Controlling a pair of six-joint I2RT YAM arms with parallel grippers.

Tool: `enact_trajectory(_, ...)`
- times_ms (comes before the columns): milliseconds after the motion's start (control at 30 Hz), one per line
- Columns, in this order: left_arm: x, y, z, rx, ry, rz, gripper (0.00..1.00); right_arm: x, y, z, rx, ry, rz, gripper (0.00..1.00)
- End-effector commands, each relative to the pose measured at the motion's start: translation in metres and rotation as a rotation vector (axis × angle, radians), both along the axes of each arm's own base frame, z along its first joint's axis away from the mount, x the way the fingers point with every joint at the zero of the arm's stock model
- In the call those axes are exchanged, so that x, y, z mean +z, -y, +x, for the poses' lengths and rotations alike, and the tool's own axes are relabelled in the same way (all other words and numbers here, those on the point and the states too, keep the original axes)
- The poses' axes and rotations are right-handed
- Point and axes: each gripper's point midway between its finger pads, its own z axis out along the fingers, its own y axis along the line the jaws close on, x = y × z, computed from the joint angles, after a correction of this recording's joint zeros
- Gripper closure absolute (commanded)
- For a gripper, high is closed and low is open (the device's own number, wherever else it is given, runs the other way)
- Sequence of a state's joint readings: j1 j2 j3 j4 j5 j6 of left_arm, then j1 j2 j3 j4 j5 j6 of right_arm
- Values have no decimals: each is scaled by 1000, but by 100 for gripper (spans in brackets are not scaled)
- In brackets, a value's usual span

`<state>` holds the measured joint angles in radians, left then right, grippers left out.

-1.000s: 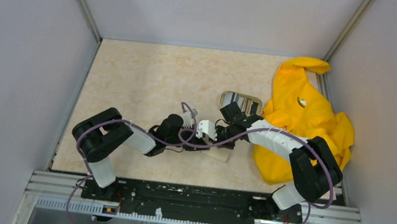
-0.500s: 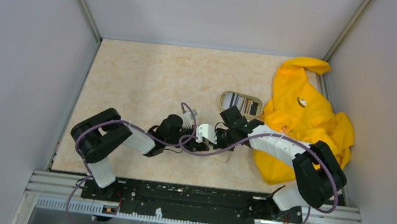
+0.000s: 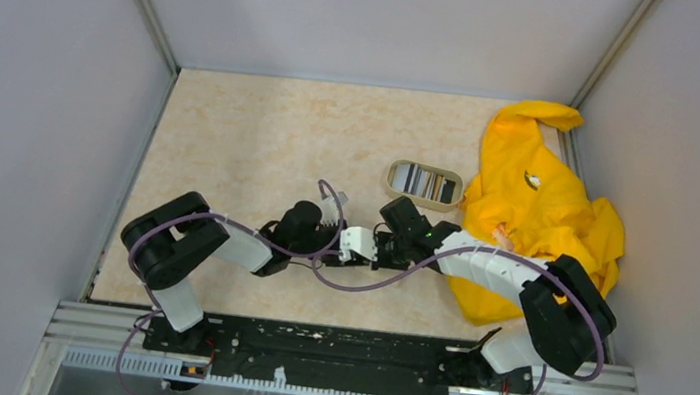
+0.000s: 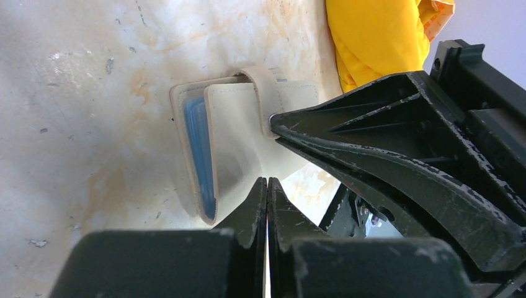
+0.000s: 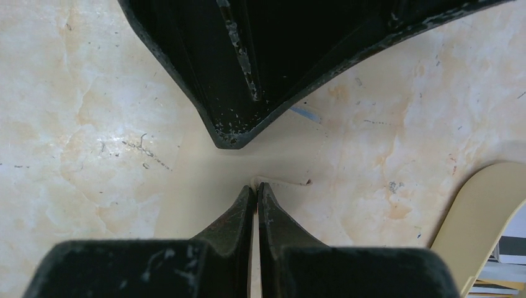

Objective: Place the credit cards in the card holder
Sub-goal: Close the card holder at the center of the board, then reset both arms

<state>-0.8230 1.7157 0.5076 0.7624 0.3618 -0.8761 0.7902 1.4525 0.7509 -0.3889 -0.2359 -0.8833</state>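
Observation:
The tan card holder [image 4: 239, 146] lies partly open on the table, with its light blue inside showing along the left edge. My left gripper [image 4: 267, 186] is shut, its tips against the holder's cover. My right gripper [image 5: 256, 186] is shut on the holder's strap, and its fingers [image 4: 372, 139] reach the strap in the left wrist view. From above, both grippers [image 3: 352, 248] [image 3: 382, 250] meet mid-table and hide the holder. The credit cards [image 3: 426, 181] lie as a striped stack in the oval beige dish [image 3: 395, 174].
A big yellow cloth [image 3: 535, 220] covers the right side of the table, close to the right arm. The dish's rim [image 5: 484, 211] shows at the right edge of the right wrist view. Grey walls enclose the table on three sides.
My right gripper has barely moved and is still up against the left gripper. The card holder, visible below the grippers before, is now hidden under them.

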Motion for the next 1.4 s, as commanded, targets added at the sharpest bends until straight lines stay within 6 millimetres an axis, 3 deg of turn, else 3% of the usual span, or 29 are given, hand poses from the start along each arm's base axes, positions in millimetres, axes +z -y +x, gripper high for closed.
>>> enact_trajectory(0, 16, 3, -4, -21, 16, -46, 99, -62, 67, -98, -40, -372, -261, 100)
enact_trajectory(133, 20, 3, -5, -22, 26, -61, 99, -56, 56, -78, -161, -324, -182, 100)
enact_trajectory(167, 21, 3, -5, -24, 31, -66, 99, -50, 51, -67, -196, -307, -149, 95)
enact_trajectory(200, 24, 3, -5, -24, 38, -71, 99, -41, 45, -57, -214, -303, -108, 82)
enact_trajectory(233, 27, 3, -5, -26, 50, -75, 99, -27, 36, -47, -219, -306, -45, 70)
enact_trajectory(367, 44, 2, -2, -44, 130, -85, 94, 40, 4, -9, -159, -277, 209, 39)
enact_trajectory(433, 57, 0, -1, -49, 186, -78, 90, 77, -5, 10, -129, -212, 297, 30)
enact_trajectory(533, 79, -12, 5, -29, 306, -35, 78, 117, -8, 32, -142, -137, 395, 17)
enact_trajectory(667, 115, -39, 18, 66, 459, 47, 59, 157, 10, 61, -257, -18, 445, 4)
enact_trajectory(767, 151, -64, 28, 168, 583, 79, 33, 203, 34, 91, -477, 45, 551, 1)
enact_trajectory(867, 196, -82, 24, 216, 698, 42, 3, 254, 64, 111, -645, 81, 693, 2)
enact_trajectory(967, 236, -91, 19, 224, 757, 22, 1, 297, 80, 117, -717, 131, 763, 2)
enact_trajectory(1133, 292, -101, 11, 229, 824, -8, 1, 349, 79, 103, -732, 131, 852, 2)
enact_trajectory(1267, 304, -107, 4, 214, 831, -2, 1, 381, 92, 110, -944, 127, 990, 2)
enact_trajectory(1367, 307, -109, -1, 208, 829, -12, 1, 396, 98, 108, -1006, 130, 1043, 2)
